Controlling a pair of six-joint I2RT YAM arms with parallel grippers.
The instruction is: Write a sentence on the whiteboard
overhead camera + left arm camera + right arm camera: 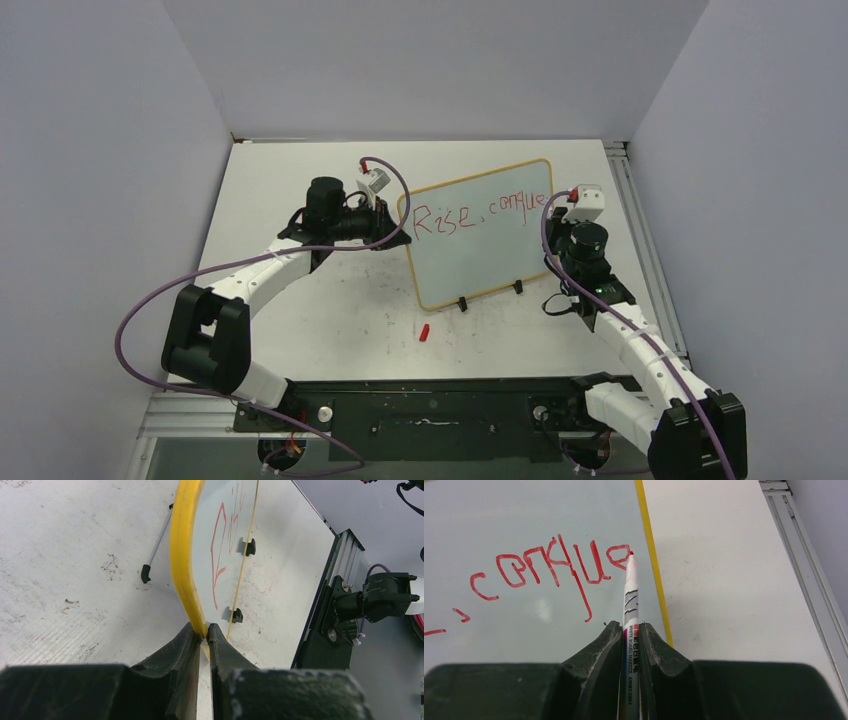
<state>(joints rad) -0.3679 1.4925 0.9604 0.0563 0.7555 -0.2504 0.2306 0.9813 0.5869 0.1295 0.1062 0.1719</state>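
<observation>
The whiteboard carries red lettering reading "Rise, conque", and the marker barrel reads "WHITE BOARD MARKER".

From above, the black right wrist is hiding the white red-tipped whiteboard marker, whose barrel is disappearing between the fingers of the right gripper. The right wrist view's left edge is cutting off the thin red handwritten lettering. The small red object on the scuffed white tabletop is appearing too small to identify
</observation>
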